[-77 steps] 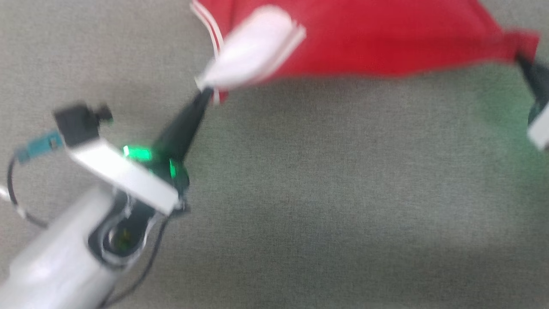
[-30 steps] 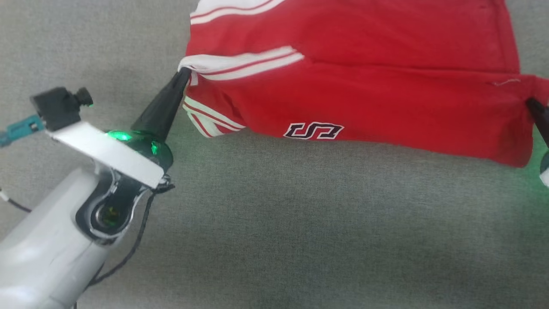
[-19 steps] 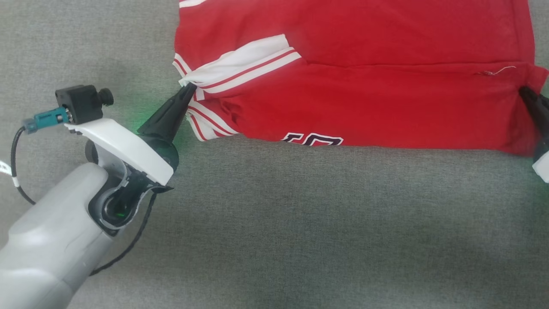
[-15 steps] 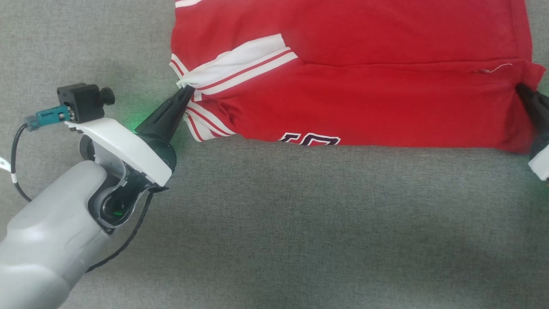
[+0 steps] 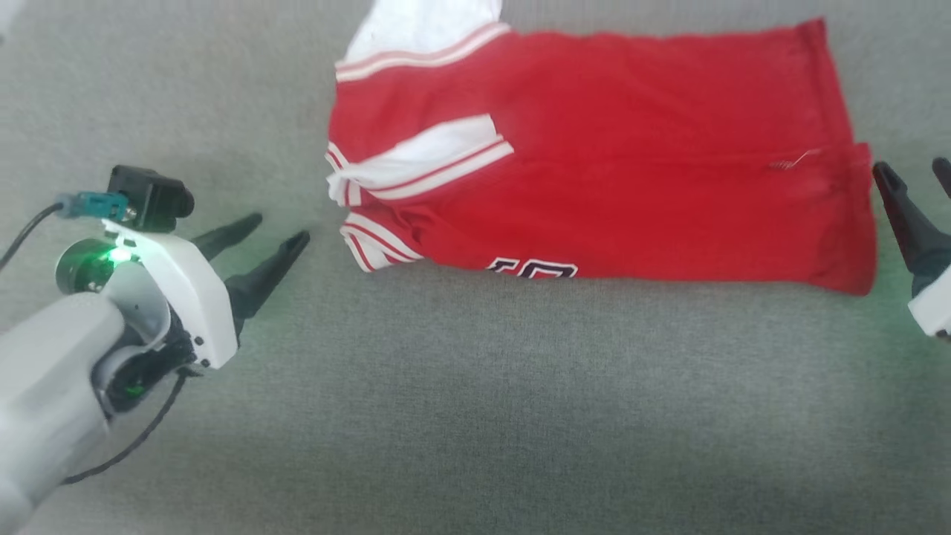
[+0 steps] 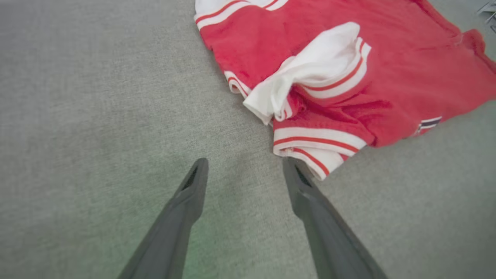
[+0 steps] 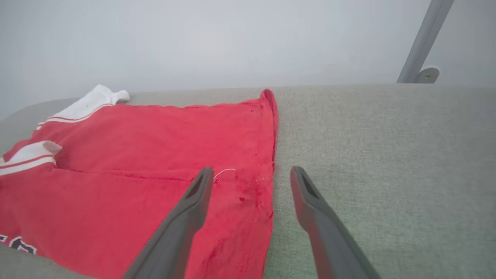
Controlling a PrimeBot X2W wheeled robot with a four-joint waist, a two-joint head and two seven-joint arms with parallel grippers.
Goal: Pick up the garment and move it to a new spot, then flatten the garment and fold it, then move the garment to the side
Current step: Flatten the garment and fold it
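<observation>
We judge the task to be roughly midway. The garment (image 5: 631, 200) lies on the grey cloth surface (image 5: 475, 416), spread out rather than bunched, and its near half appears to be turned over onto the far half. A seam line runs across the middle, one white sleeve (image 5: 438, 160) is laid on top of the red, and only a sliver of the black lettering (image 5: 531, 267) peeks out at the near edge. So we take the pick-up, the move and a first fold as done. A further fold and the move to the side are left, and the rumpled sleeve and striped trim at the left end probably want tidying first. The left gripper (image 5: 279, 227) hangs with its fingers spread wide and nothing between them, near the garment's sleeve end but apart from it, with bare surface in the gap. In the left wrist view its right-hand finger (image 6: 306, 193) points at the striped trim just ahead, not touching. The right gripper (image 5: 910, 167) is likewise wide open and empty, just beside the hem end. In the right wrist view the hem edge runs between its fingers, one finger (image 7: 190, 209) showing against the red cloth and the other against bare surface. We cannot tell whether it touches the cloth.
</observation>
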